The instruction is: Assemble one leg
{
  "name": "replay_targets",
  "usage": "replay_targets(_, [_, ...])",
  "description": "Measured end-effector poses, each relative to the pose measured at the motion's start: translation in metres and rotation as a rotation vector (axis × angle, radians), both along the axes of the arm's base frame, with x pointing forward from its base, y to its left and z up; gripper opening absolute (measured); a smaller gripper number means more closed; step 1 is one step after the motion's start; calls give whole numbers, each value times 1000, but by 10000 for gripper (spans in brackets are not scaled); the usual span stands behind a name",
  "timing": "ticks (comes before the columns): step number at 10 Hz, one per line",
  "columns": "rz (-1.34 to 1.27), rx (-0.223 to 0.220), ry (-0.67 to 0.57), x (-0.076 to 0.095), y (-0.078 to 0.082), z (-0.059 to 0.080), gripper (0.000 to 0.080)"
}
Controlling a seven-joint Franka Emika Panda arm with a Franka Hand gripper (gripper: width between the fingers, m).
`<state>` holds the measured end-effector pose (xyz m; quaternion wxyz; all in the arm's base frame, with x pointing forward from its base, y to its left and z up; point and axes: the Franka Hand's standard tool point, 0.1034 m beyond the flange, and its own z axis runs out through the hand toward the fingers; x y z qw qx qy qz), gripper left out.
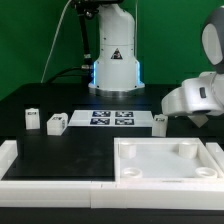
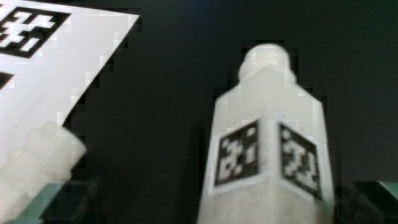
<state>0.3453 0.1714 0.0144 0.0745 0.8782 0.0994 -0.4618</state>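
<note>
A leg [image 2: 267,130], a white peg with two square markers on its face, lies on its side and fills the wrist view. My gripper [image 2: 214,212] is open around its base. One dark finger [image 2: 57,206] stands well clear of it and the other finger [image 2: 370,200] is close beside it. In the exterior view this leg [image 1: 160,122] lies to the right of the marker board [image 1: 112,119], just under the arm's white hand [image 1: 192,98]; the fingers are hard to make out there. Two more legs [image 1: 31,117] [image 1: 56,123] are to the exterior view's left.
The large white square panel [image 1: 170,160] with raised rim lies in front at the exterior view's right. A white rail [image 1: 12,158] lies at the front left. The robot base [image 1: 112,65] stands behind the marker board [image 2: 54,50]. A blurred white shape [image 2: 36,160] sits near one finger.
</note>
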Motion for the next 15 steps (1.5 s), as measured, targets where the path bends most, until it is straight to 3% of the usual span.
replay_targets(2, [3, -4, 16, -2, -2, 2, 649])
replay_targets(4, [-5, -3, 10, 7, -2, 10, 649])
replay_targets(6, [-14, -10, 1, 4, -2, 3, 649])
replay_targets(9, [-56, -64, -8, -1, -12, -5, 649])
replay_targets(12, [-66, -66, -12, -2, -18, -8, 634])
replay_targets(14, [-65, -66, -12, -2, -18, -8, 281])
replay_targets(15, [-65, -66, -12, -2, -18, -8, 146])
